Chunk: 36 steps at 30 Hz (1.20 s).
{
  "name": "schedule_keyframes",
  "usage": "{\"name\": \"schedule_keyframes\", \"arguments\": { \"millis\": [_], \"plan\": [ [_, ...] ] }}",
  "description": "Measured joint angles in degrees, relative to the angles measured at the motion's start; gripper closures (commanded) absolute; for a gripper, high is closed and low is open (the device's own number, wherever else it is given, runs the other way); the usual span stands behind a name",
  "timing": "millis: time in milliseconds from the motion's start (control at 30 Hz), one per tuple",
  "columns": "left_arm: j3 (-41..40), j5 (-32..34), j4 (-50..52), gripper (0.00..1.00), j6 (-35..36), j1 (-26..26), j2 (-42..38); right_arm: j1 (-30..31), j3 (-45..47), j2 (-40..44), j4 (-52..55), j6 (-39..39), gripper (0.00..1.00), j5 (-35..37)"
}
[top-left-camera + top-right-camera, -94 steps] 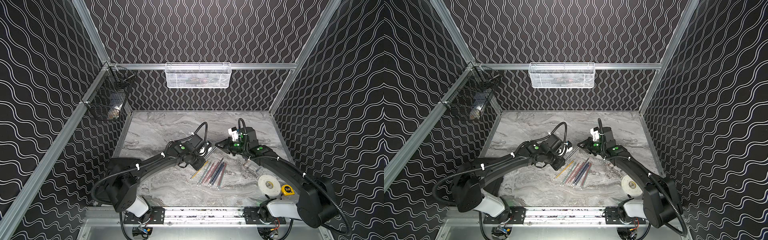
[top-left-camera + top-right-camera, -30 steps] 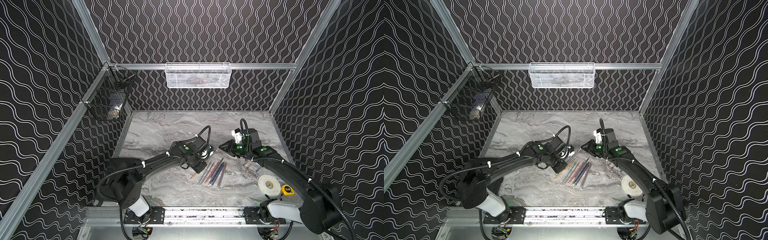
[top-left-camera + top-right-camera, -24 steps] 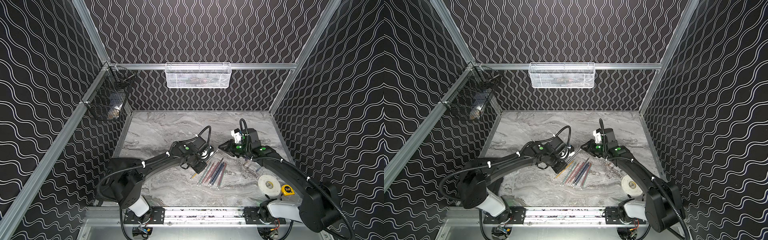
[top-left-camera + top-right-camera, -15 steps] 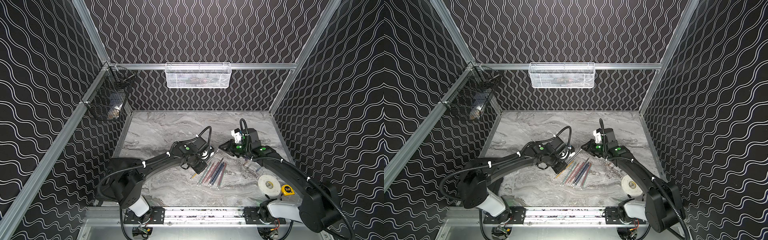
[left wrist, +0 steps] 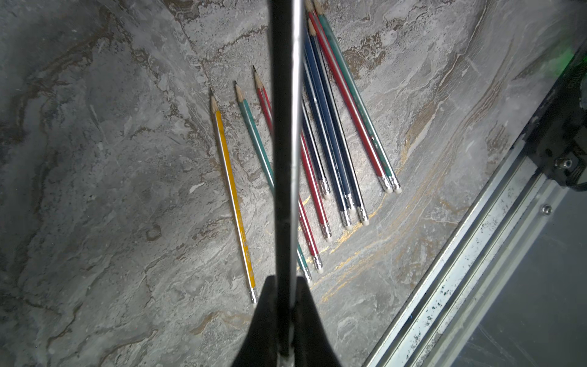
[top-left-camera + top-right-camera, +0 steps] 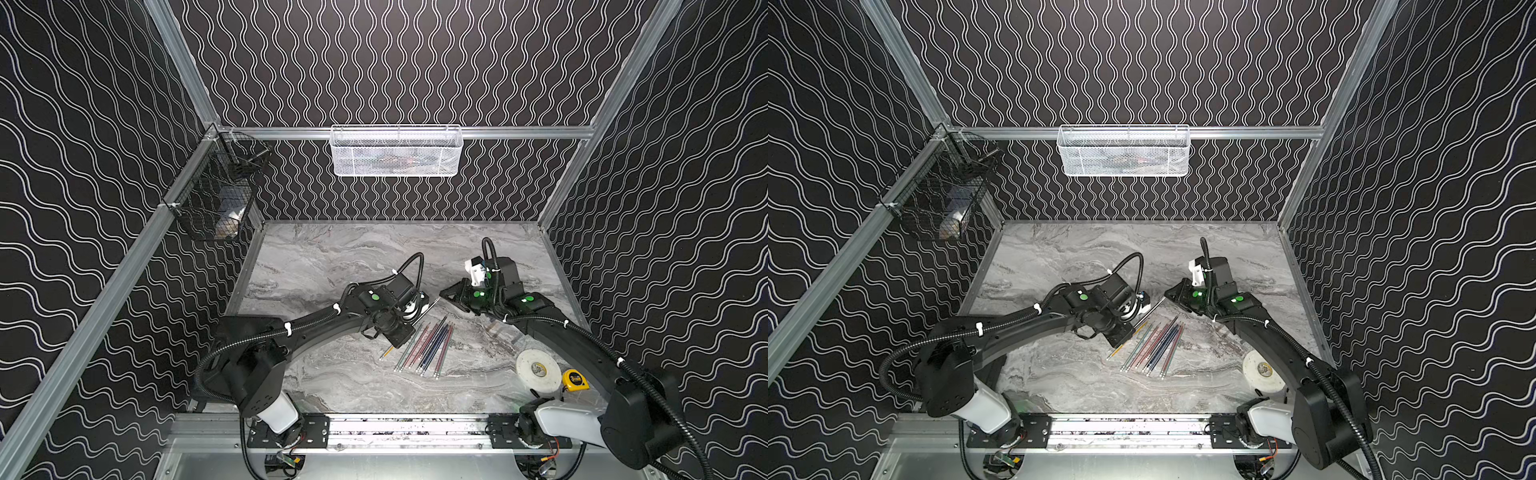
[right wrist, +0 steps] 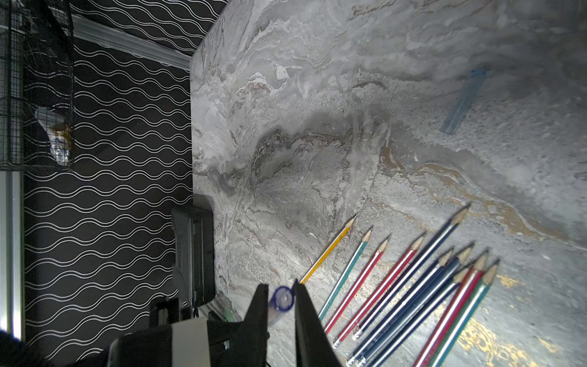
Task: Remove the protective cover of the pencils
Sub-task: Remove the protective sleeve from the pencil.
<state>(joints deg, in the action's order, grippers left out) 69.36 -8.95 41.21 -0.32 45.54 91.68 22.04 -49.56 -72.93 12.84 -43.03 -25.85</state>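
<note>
Pencils (image 5: 328, 143) lie fanned beside the left fingers (image 5: 263, 317), which clamp one black pencil (image 5: 282, 127); right fingers (image 7: 305, 317) are part open around a clear cap (image 7: 281, 302).

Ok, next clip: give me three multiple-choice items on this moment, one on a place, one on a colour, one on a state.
1. Where is the yellow tape measure?
A. in the white wall basket
B. beside the white tape roll
C. in the black wire basket

2. What colour is the pencil in the left end effector?
A. yellow
B. black
C. red

3. The right end effector is:
A. wide open and empty
B. shut on a yellow pencil
C. part open around a small clear cover

Answers:
1 B: it lies next to the roll on the table.
2 B: the left wrist view shows a black shaft between the jaws.
3 C: the right wrist view shows the blue-tipped cover between the jaws.
</note>
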Motion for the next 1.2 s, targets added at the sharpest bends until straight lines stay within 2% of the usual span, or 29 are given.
{"name": "schedule_keyframes", "arguments": {
  "millis": [200,533,733,900,1067,1200],
  "plan": [
    [0.0,-0.15,0.07,1.0,0.0,0.13,0.0,-0.02,0.0,-1.14,-0.5,-0.2,0.73,-0.46],
    [0.0,-0.15,0.2,1.0,0.0,0.2,0.04,-0.02,0.46,-1.55,-2.1,-1.97,0.93,-1.49],
    [0.0,-0.42,-0.76,1.0,0.2,0.28,0.2,-0.2,0.22,0.33,-1.09,-2.14,0.97,-0.09],
    [0.0,-0.83,-3.72,1.0,0.24,0.55,0.2,-3.26,-0.09,1.44,0.9,-1.7,1.0,-0.63],
    [0.11,-1.38,-6.03,1.0,0.42,0.61,0.2,-7.28,-0.07,1.53,2.19,-1.53,1.0,-4.52],
    [0.22,-1.46,-4.52,1.0,0.44,0.7,0.2,-9.42,0.31,1.55,1.95,-1.38,1.0,-5.03]
  ]
}}
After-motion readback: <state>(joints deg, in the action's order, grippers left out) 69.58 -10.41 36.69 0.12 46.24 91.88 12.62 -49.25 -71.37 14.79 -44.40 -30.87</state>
